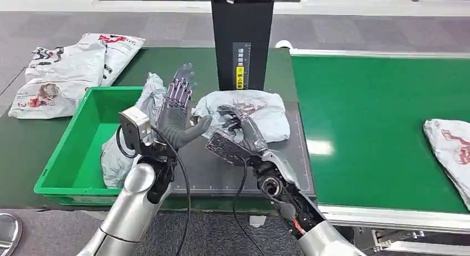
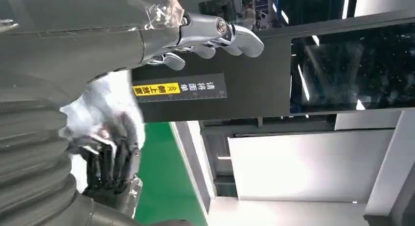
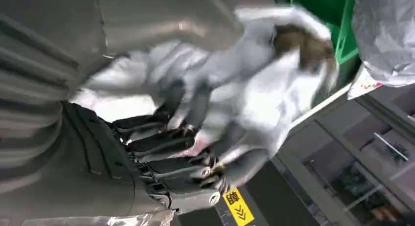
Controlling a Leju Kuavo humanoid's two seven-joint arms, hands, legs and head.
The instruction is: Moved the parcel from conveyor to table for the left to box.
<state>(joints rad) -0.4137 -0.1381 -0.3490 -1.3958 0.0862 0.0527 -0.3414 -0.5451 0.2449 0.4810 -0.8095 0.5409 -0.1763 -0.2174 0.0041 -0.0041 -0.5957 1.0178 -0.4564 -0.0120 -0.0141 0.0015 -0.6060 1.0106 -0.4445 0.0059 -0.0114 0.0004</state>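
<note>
Parcel [image 1: 260, 111]: crumpled grey-white plastic mailer with red print, soft and wrinkled, dropping onto the dark gridded mat [image 1: 221, 167] on the counter [image 1: 22, 145], just in front of the black upright scanner post [image 1: 242, 34]. Right hand [image 1: 235, 128] is at the parcel's near side, dark fingers [image 3: 161, 143] opening, letting it go; forearm angled up from lower right. Left hand [image 1: 178, 109] raised upright beside the parcel, palm toward it, fingers [image 2: 235, 37] spread and holding nothing.

Count: one green plastic bin [image 1: 72, 173], rectangular, holding one grey mailer [image 1: 119, 150]; two more printed mailers [image 1: 66, 73] stacked on the counter's far left; one mailer [image 1: 451, 150] on the green conveyor belt [image 1: 366, 117], well apart from the hands.
</note>
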